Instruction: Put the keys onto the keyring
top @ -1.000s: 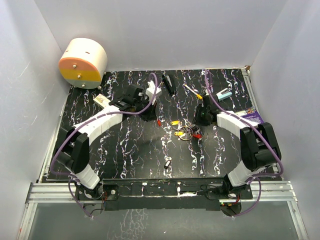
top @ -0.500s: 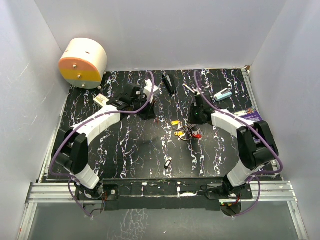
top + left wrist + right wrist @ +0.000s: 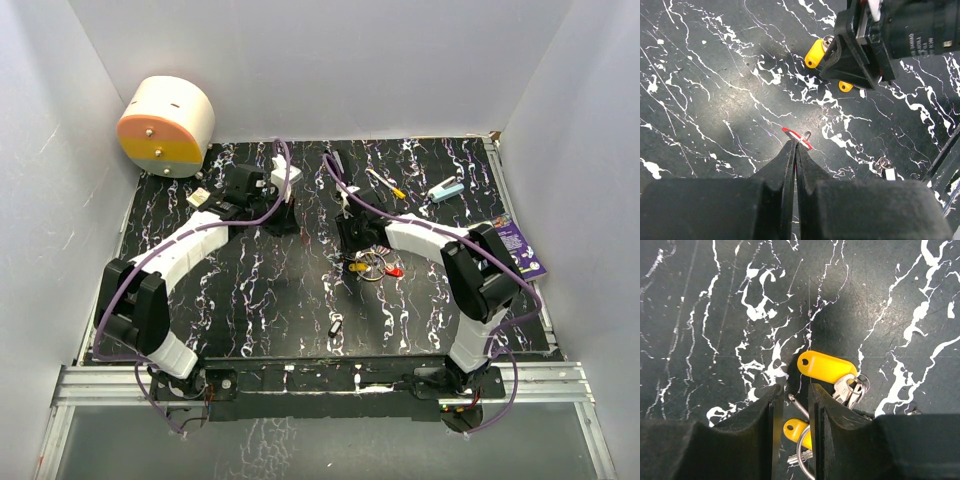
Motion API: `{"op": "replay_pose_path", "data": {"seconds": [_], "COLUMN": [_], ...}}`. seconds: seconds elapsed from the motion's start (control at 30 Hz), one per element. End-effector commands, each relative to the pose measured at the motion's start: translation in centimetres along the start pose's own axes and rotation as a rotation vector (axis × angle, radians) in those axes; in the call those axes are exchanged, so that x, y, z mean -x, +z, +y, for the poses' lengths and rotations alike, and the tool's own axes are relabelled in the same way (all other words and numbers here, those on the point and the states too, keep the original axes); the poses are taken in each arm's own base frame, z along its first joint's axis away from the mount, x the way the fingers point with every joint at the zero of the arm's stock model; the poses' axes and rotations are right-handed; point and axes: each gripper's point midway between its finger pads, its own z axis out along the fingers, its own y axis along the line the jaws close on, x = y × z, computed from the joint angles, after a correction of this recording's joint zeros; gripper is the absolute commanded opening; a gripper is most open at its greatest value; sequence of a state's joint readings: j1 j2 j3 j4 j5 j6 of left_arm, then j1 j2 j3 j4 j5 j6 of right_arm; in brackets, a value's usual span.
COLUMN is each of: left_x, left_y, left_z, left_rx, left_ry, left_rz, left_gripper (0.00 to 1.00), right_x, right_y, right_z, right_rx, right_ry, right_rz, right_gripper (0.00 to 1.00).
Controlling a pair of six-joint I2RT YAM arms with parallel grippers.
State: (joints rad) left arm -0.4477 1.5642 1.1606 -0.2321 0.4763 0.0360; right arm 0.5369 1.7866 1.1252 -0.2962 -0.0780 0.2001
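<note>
Keys number 5 as far as can be counted: 2 yellow keys (image 3: 824, 366) and 1 red-headed key (image 3: 393, 268) bunched mid-desk, 1 red key (image 3: 799, 138) held up off the desk by the left tool, to their left, and 1 black key (image 3: 336, 326) alone nearer the arm bases. 1 keyring (image 3: 372, 268), a thin silver wire loop, lies within the bunch, between the yellow heads and the red-headed key.

Right tool (image 3: 796, 390) stands over the far-left side of the bunch with its fingers a narrow gap apart. In that gap show the smaller yellow head, a thin metal shank and an arc of wire, while the larger yellow head lies just past the fingertips. Whether the pads touch any of these cannot be told.

Left tool (image 3: 795, 145) has its fingers drawn together to a thin slit, the tips touching the lone red key and its small wire loop. The key is pinched.

Around them on the black marbled desk (image 3: 250, 300) lie 1 white stick with a yellow tip (image 3: 385, 183), 1 black bar (image 3: 337, 168), 1 pale blue item (image 3: 447, 189) and 1 purple card (image 3: 520, 245). 1 white and orange drum (image 3: 165, 125) sits at the far-left corner.
</note>
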Motion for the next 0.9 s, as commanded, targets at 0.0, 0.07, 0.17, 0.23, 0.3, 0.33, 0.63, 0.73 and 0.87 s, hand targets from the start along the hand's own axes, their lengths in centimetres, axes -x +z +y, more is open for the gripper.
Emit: {"op": "replay_pose_path", "data": {"seconds": [0.0, 0.07, 0.17, 0.23, 0.3, 0.33, 0.63, 0.73, 0.87], "left_x": [1.7, 1.7, 1.6, 1.6, 1.6, 1.6, 1.6, 1.6, 1.5], "left_y": [-1.6, -1.7, -1.7, -1.8, -1.8, -1.8, -2.0, -2.0, -2.0], "left_z": [-0.8, -0.7, -0.8, -0.9, -0.8, -0.8, -0.6, -0.6, -0.4], "left_rx": [-0.030, -0.031, -0.043, -0.047, -0.047, -0.046, -0.050, -0.052, -0.052], "left_ry": [0.012, 0.007, 0.001, -0.001, -0.003, -0.004, -0.010, -0.015, -0.023], "left_rz": [-0.066, -0.068, -0.071, -0.073, -0.073, -0.073, -0.079, -0.081, -0.083], "left_gripper": [0.00, 0.00, 0.00, 0.00, 0.00, 0.00, 0.00, 0.00, 0.00], "right_x": [3.2, 3.2, 3.0, 2.6, 2.2, 2.0, 0.5, 0.1, -0.5], "right_y": [-0.1, -0.2, 0.0, 0.2, 0.4, 0.5, 1.4, 1.5, 1.5], "right_z": [0.1, 0.2, 0.3, 0.4, 0.4, 0.5, 1.2, 1.4, 1.4], "right_rx": [0.000, 0.010, 0.022, 0.029, 0.031, 0.032, 0.048, 0.051, 0.049], "right_ry": [-0.097, -0.118, -0.136, -0.142, -0.148, -0.151, -0.175, -0.180, -0.185], "right_rz": [-0.074, -0.075, -0.065, -0.054, -0.042, -0.038, 0.011, 0.020, 0.032], "right_gripper": [0.32, 0.33, 0.34, 0.35, 0.35, 0.35, 0.34, 0.33, 0.30]}}
